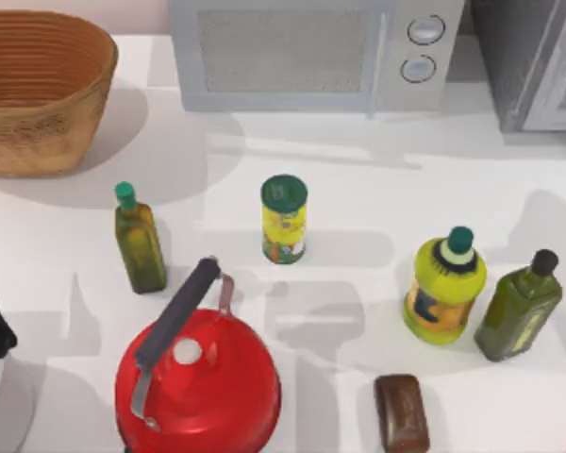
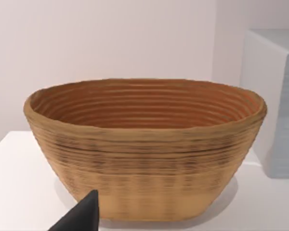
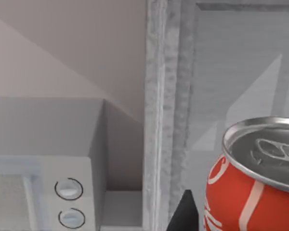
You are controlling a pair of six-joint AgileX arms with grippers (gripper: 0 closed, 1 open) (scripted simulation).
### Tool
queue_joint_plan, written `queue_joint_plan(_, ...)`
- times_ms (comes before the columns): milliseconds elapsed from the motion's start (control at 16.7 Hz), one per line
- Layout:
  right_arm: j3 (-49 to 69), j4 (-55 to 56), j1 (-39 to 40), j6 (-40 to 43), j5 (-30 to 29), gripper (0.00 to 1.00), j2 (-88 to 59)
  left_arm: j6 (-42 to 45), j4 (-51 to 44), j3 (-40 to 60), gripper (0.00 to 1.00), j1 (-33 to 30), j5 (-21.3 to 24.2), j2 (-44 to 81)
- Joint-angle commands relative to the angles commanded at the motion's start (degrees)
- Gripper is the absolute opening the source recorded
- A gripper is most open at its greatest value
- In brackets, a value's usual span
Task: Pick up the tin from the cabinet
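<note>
The tin [image 3: 253, 192] is a red soda can with a silver pull-tab top, very close to the right wrist camera. My right gripper [image 3: 231, 219] is shut on it, and one dark finger [image 3: 183, 214] rests against the can's side. Behind the tin rises the cabinet [image 3: 231, 72], light grey with a paler framed door panel. From above, the cabinet [image 1: 538, 66] stands at the table's back right corner. My left gripper [image 2: 82, 216] is parked at the table's left edge, facing a basket.
A white microwave [image 1: 311, 52] stands at the back, left of the cabinet, and a woven basket [image 1: 38, 90] at the back left. Between them and the front edge stand a red kettle [image 1: 198, 377], two olive-oil bottles [image 1: 140, 241], a green-lidded canister [image 1: 284, 219], a yellow bottle [image 1: 445, 288] and a brown block [image 1: 401, 412].
</note>
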State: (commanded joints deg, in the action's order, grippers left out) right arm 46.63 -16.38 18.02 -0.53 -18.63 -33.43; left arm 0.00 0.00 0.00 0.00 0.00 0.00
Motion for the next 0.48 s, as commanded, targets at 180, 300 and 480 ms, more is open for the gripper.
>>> queue_joint_plan(180, -17.1, 5.7, -6.1, 0.1, 6.3, 0.0, 11.4, 0.0, 0.0, 0.0, 1.0, 0.0, 0.0, 0.0)
queue_joint_plan(300, -27.1, 9.1, -9.8, 0.2, 10.1, 0.0, 18.4, 0.0, 0.0, 0.0, 1.0, 0.0, 0.0, 0.0)
queue_joint_plan(480, -38.8, 13.3, -14.5, 0.4, 15.0, 0.0, 27.0, 0.0, 0.0, 0.0, 1.0, 0.0, 0.0, 0.0)
